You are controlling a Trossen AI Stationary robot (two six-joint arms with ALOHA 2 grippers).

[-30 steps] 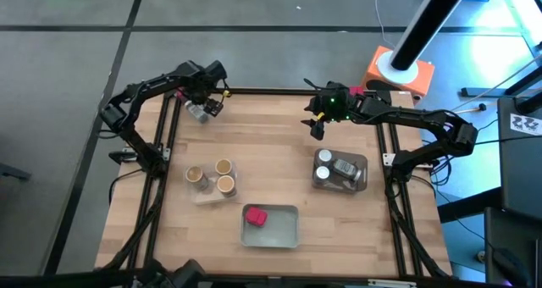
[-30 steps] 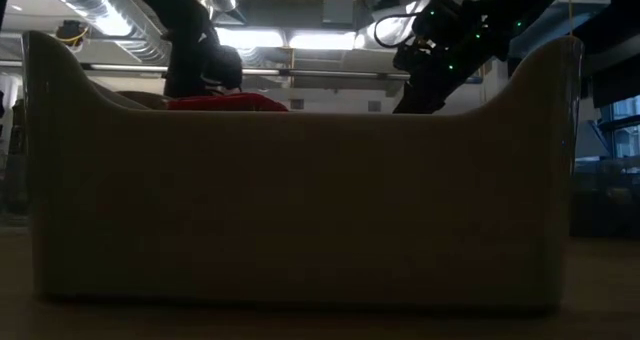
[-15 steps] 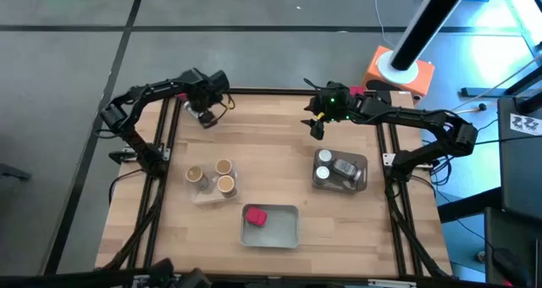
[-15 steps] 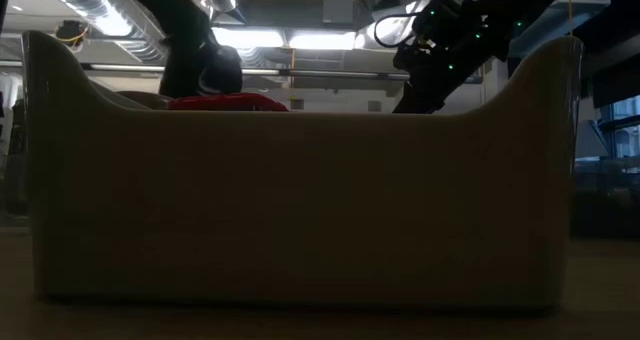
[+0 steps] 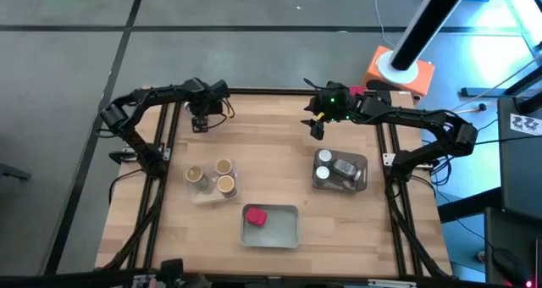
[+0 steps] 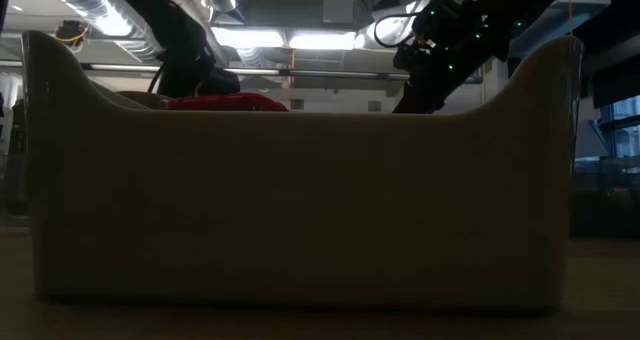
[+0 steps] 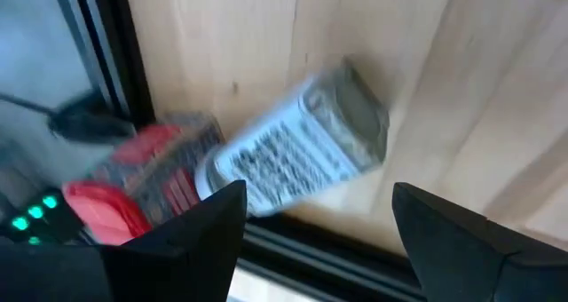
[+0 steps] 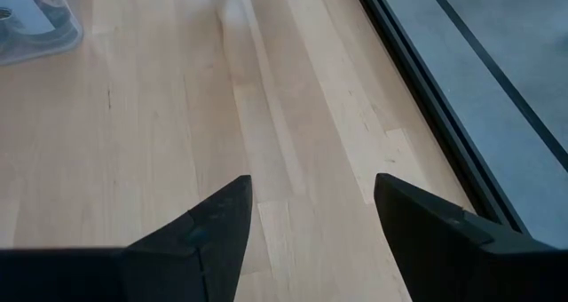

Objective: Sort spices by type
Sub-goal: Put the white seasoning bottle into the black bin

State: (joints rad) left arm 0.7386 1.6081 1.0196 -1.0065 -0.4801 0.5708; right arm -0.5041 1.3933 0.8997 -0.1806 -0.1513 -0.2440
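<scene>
left end effector spread wide, empty, over toppled clear jar at surface's 11 o'clock | I'd straddle its body squarely; avoid red packet beside | right end effector open, empty

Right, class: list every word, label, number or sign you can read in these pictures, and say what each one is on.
None can be read.
Jar lying on the table by the left gripper: label with dark print, too blurred to read.
Red packet beside it: printing blurred, unreadable.
Black-and-white marker at the high view's right edge: a pattern, no words.
</scene>
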